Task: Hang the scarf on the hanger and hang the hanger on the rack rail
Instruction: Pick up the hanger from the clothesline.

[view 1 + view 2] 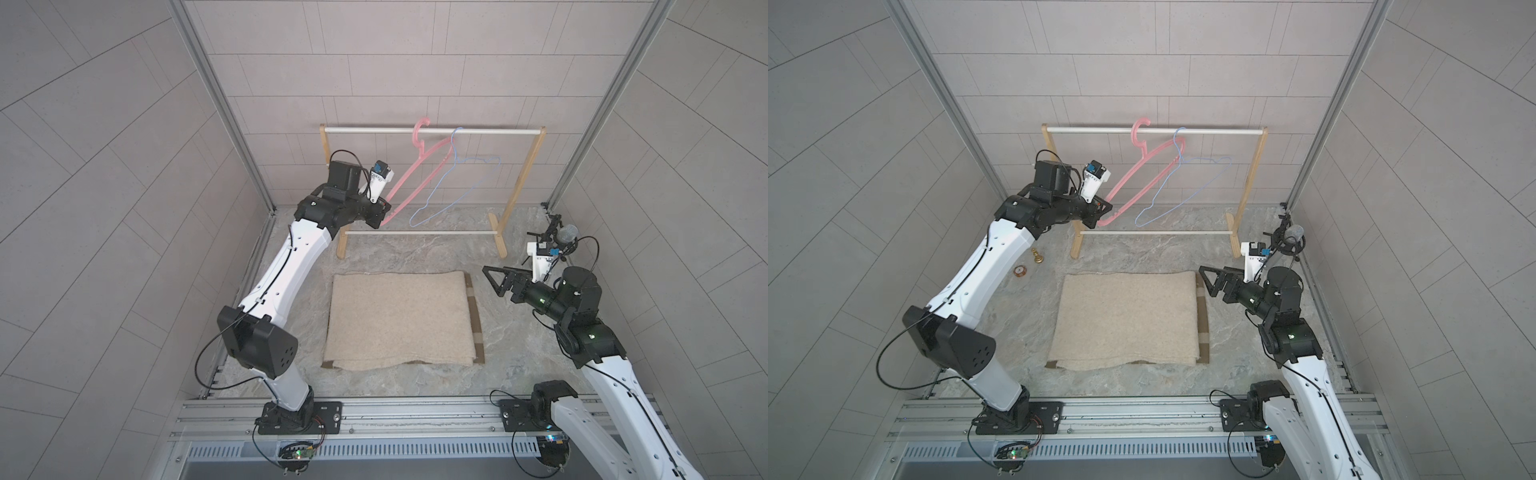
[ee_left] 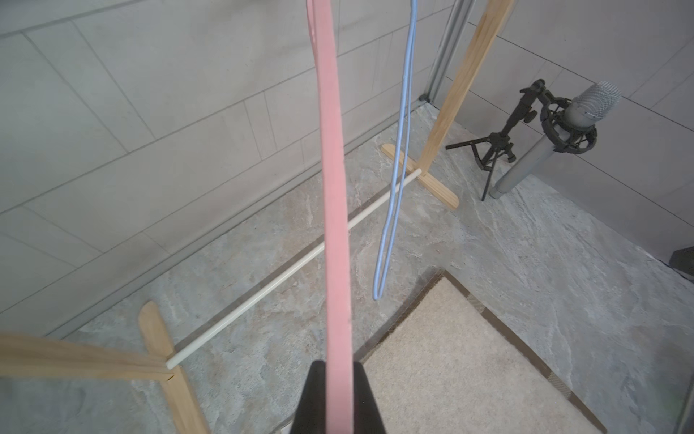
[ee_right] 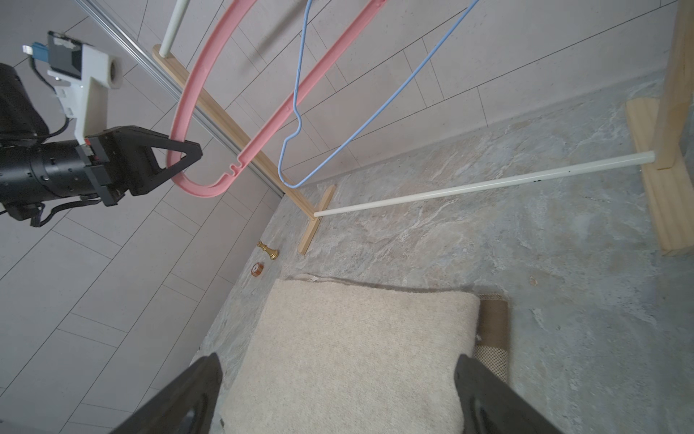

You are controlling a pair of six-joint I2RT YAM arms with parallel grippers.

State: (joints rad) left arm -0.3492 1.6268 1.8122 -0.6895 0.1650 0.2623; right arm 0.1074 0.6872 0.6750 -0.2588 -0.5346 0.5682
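Marble tabletop [image 1: 415,257]: left gripper [image 1: 382,216] clamps pink hanger [image 2: 332,188] beside blue hanger [image 2: 399,158]; right gripper [image 1: 493,282] spread wide, seemingly above scarf [image 1: 399,320].

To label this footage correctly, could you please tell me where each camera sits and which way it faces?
Top views: overhead, looking down on scarf and rack; left arm and right arm show.
Left wrist: behind the left gripper, facing the pink hanger it clamps.
Right wrist: behind the open right gripper, facing scarf and rack.
Shared: all show the pink hanger and rack.
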